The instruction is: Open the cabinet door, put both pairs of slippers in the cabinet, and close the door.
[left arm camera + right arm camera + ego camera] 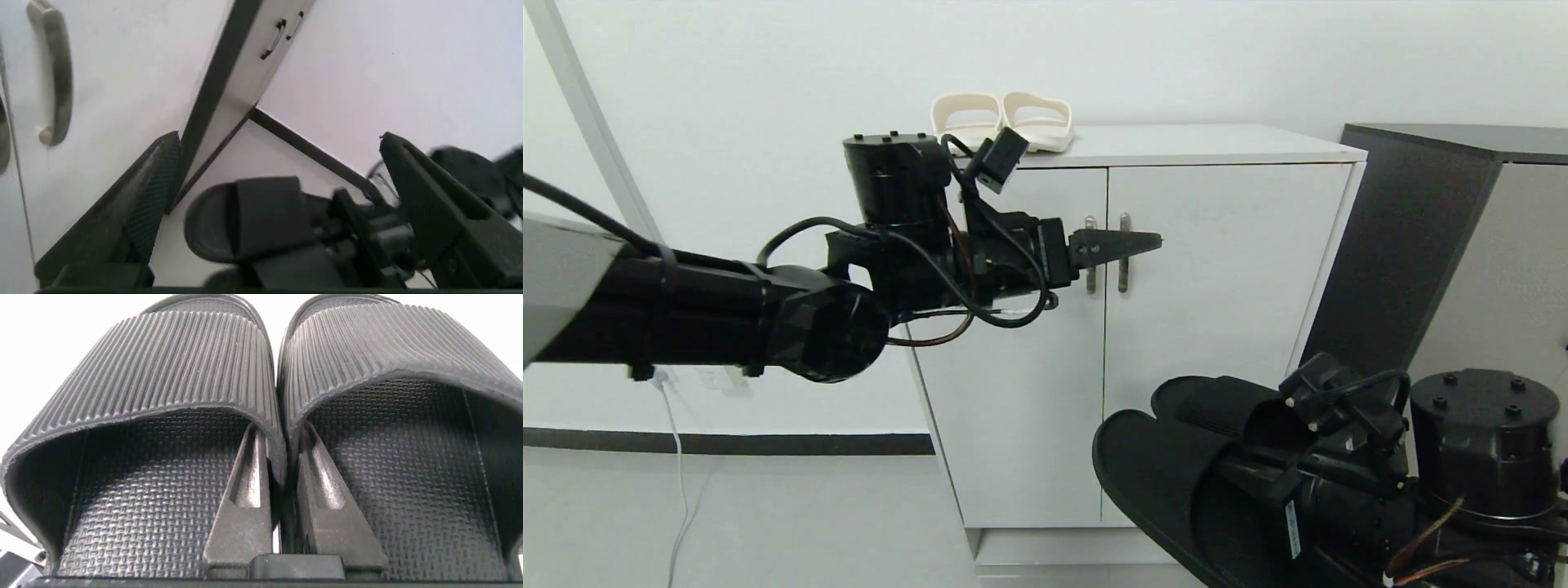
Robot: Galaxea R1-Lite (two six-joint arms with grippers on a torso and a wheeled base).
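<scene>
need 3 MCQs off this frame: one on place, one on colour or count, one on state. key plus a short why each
1. Where is the cream pair?
A. on the floor
B. on top of the cabinet
C. on a chair

2. What colour is the held pair in the right gripper?
A. black
B. cream
C. red

3. The cabinet doors are:
A. both open
B. one open
C. both shut

Key:
1 B: the pair sits on the white top, toward the robot's left end.
2 A: both ribbed slippers are black, their inner walls pinched together between the fingers.
3 C: both doors lie flush with only a thin seam between them; the left gripper is open in front of the handles.
</scene>
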